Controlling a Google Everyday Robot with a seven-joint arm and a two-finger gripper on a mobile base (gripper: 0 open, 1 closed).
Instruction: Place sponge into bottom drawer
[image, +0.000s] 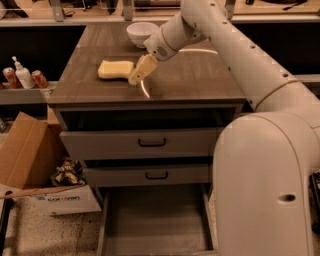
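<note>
The pale yellow sponge (115, 69) lies flat on the grey-brown cabinet top (200, 75), left of centre. My gripper (136, 76), with cream-yellow fingers, hangs from the white arm and points down-left, just right of the sponge, its tip close to the sponge's right edge. The bottom drawer (155, 220) is pulled out at floor level, its flat floor bare. The two upper drawers with black handles are above it.
A white bowl (141, 33) stands at the back of the cabinet top. A cardboard box (30, 160) with clutter sits on the floor at the left. Cans and a pump bottle (22, 75) stand on a left shelf. The robot's white body (265, 190) fills the right.
</note>
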